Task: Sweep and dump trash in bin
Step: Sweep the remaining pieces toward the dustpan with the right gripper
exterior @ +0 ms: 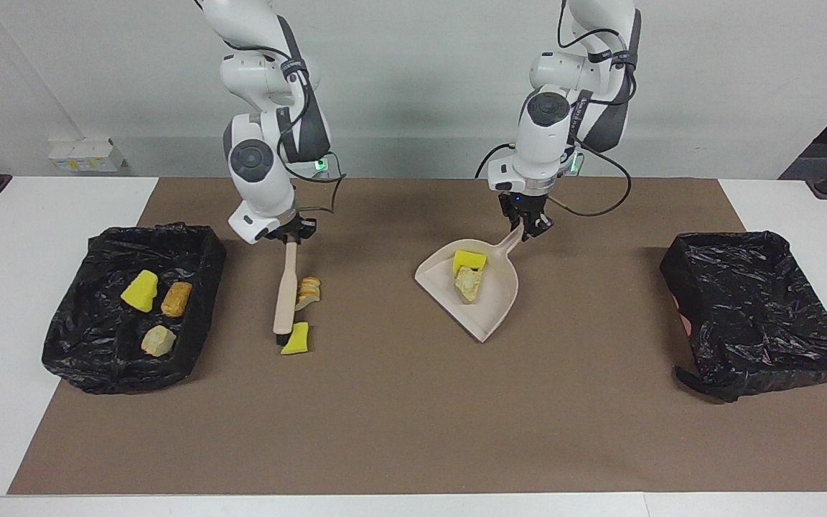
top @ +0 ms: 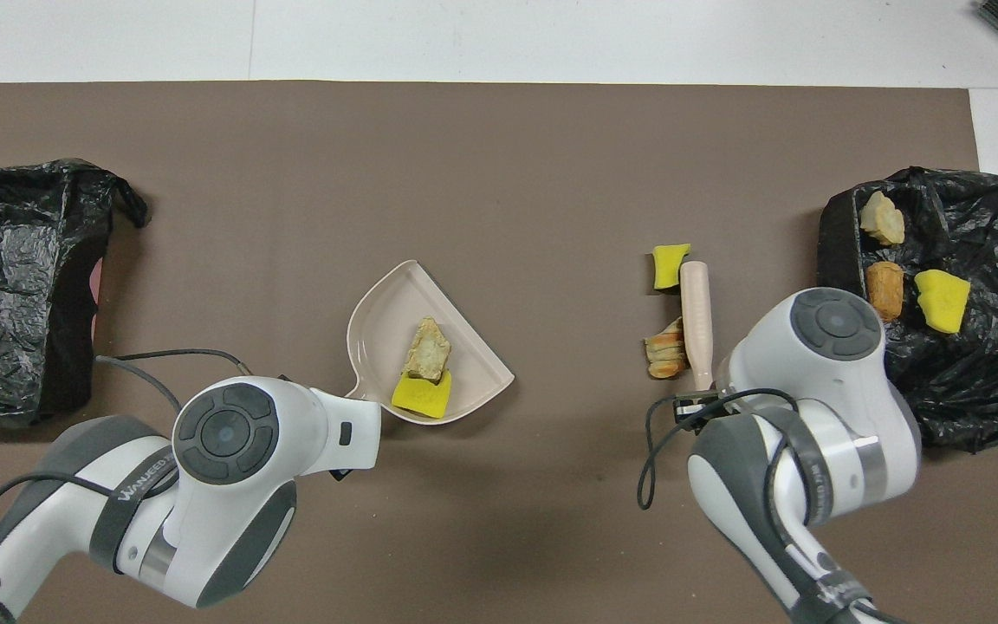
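Seven trash scraps noted: a yellow wedge (exterior: 139,289), an orange-brown chunk (exterior: 176,299) and a pale tan chunk (exterior: 158,340) lie in the black-lined bin (exterior: 69,345) at the right arm's end, the pale chunk at 6 o'clock of the other two. A sliced bread chunk (exterior: 308,291) and a yellow wedge (exterior: 296,339) at its 6 o'clock lie on the mat touching the brush (exterior: 284,301). In the beige dustpan (exterior: 500,301), resting flat at mid-table, a yellow wedge (exterior: 469,260) sits at 12 o'clock of a touching pale chunk (exterior: 468,283).
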Robot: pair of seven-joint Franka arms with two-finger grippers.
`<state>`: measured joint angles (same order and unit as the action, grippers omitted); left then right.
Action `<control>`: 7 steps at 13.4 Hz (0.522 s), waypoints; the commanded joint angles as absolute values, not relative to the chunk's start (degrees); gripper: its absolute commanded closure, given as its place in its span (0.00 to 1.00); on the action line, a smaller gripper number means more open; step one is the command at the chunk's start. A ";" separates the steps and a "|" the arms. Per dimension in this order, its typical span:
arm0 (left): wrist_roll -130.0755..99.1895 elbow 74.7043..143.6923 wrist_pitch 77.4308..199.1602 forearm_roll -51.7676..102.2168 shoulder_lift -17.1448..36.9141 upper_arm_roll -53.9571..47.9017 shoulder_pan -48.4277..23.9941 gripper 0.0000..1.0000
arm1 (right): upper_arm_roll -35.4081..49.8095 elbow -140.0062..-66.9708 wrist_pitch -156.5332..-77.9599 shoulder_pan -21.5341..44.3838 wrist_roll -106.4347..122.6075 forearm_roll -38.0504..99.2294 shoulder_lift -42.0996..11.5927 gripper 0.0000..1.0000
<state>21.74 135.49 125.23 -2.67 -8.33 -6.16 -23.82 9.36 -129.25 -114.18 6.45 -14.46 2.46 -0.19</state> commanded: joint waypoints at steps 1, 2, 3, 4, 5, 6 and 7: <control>21.09 136.67 126.47 -2.02 -9.23 -5.63 -24.70 1.00 | 9.49 -122.46 -115.22 10.62 -20.54 6.59 -7.09 1.00; 21.09 136.67 126.47 -2.02 -9.23 -5.63 -24.70 1.00 | 9.49 -119.56 -115.66 12.55 -24.13 7.11 -9.90 1.00; 21.09 136.67 126.47 -2.02 -9.23 -5.63 -24.70 1.00 | 9.58 -117.36 -116.27 13.87 -26.00 7.38 -12.02 1.00; 21.09 136.67 126.47 -2.02 -9.23 -5.63 -24.70 1.00 | 9.58 -115.51 -116.71 14.84 -26.62 9.47 -12.91 1.00; 21.09 136.67 126.39 -2.02 -9.23 -5.63 -24.70 1.00 | 9.58 -113.84 -116.54 15.55 -26.63 11.41 -13.18 1.00; 21.09 136.67 126.39 -2.02 -9.23 -5.63 -24.70 1.00 | 9.58 -112.51 -116.46 15.99 -26.63 12.03 -13.79 1.00; 21.35 136.67 126.13 -2.02 -9.32 -5.63 -24.70 1.00 | 9.67 -111.11 -116.02 16.52 -26.72 12.82 -14.67 1.00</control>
